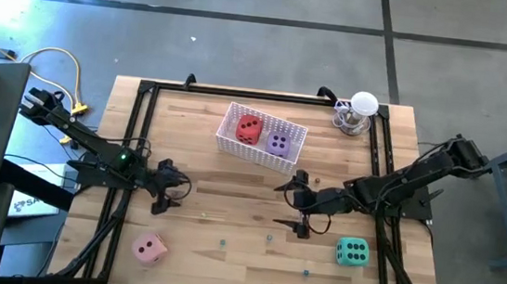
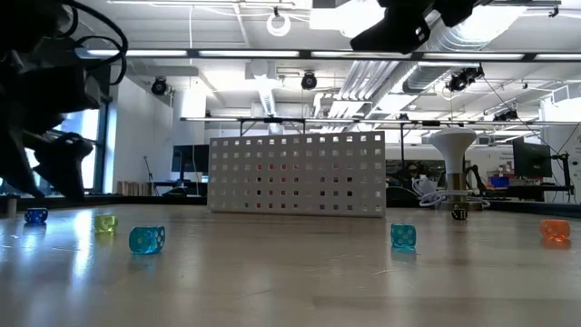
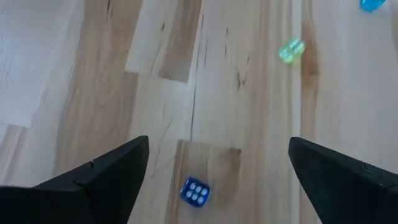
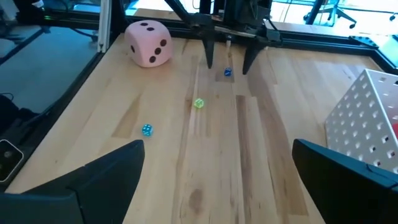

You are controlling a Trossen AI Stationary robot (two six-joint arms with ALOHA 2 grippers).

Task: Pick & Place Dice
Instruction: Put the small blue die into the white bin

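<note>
1. Pale wood planks make up the worktop (image 1: 224, 251), framed by black rails.
2. A white perforated basket (image 1: 262, 135) stands at the far middle of the worktop, and the red die (image 1: 249, 129) and the purple die (image 1: 278, 144) sit inside it side by side.
3. The pink die (image 1: 149, 248) lies on the worktop near the front edge on the left arm's side, outside the basket.
4. The green die (image 1: 352, 252) lies on the worktop near the front on the right arm's side, also outside the basket.
5. The left hand (image 1: 169, 192) hangs low over the worktop, well apart from the pink die, its fingers (image 3: 106, 180) spread wide and holding nothing; a small blue die (image 3: 195, 191) lies on the wood between them.
6. The right hand (image 1: 299, 205) is near the middle of the worktop, between the basket and the green die, its fingers (image 4: 93, 186) spread wide and empty.
7. Several other small translucent dice are scattered on the wood, among them a yellow-green one (image 4: 198, 103) and a light blue one (image 4: 147, 129).
8. A white-topped object (image 1: 359, 113) stands at the far right corner.
</note>
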